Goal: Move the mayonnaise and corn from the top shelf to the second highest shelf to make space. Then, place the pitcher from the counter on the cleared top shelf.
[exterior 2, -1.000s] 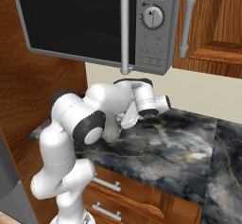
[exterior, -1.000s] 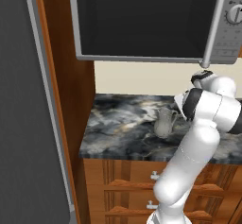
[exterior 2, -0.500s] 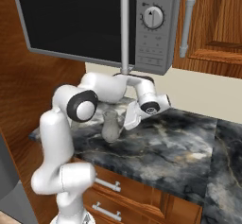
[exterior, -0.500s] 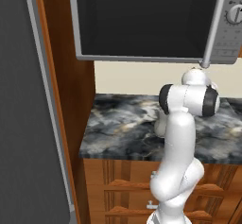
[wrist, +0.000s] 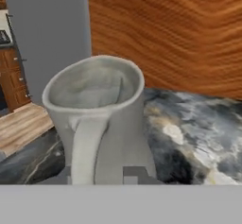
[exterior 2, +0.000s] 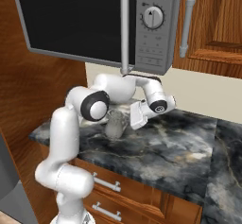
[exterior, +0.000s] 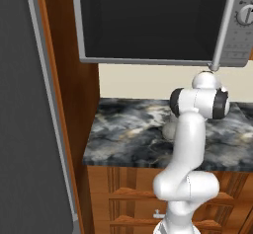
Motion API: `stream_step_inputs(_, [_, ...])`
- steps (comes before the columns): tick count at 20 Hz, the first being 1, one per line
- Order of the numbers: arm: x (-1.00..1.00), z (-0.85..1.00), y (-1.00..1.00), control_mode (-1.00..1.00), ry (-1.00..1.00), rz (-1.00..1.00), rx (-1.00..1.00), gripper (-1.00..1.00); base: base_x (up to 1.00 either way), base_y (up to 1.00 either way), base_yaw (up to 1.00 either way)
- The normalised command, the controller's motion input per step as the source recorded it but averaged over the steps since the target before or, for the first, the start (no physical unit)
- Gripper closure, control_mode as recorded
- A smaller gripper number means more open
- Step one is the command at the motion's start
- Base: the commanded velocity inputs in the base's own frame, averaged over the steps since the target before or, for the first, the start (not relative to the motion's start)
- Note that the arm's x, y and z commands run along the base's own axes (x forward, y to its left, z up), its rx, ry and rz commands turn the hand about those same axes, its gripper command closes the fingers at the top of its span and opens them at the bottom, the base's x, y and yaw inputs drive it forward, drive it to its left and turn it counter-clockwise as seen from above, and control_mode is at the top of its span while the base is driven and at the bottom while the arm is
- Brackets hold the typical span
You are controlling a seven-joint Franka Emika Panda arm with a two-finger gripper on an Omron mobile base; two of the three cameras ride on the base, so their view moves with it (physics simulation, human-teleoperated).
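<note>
Hand view: the jaws sit open around the pitcher (wrist: 97, 124) handle, standing on the counter (wrist: 198, 138).

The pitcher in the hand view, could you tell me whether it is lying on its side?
No, the pitcher stands upright on the counter, its open mouth facing up.

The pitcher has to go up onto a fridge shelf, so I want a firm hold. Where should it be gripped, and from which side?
Grip the pitcher by its side handle, coming in level from the handle side. It stands upright on the counter; its body looks too broad to span, while the handle is a narrow vertical strap. The end effector is already lined up there, one finger on either side of the handle.
</note>
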Motion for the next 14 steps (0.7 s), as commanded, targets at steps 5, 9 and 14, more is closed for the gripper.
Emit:
stream_step_inputs(5, [-0.65,-0.01,0.62,-1.00,-0.03,-0.07,-0.04,1.00,0.00,0.00,0.00])
stream_step_inputs(9, [-0.69,0.00,0.84,-1.00,-0.12,-0.23,-0.07,1.00,0.00,0.00,0.00])
stream_step_inputs(14, [-0.69,0.02,0.56,-1.00,-0.09,-0.39,-0.05,1.00,0.00,0.00,0.00])
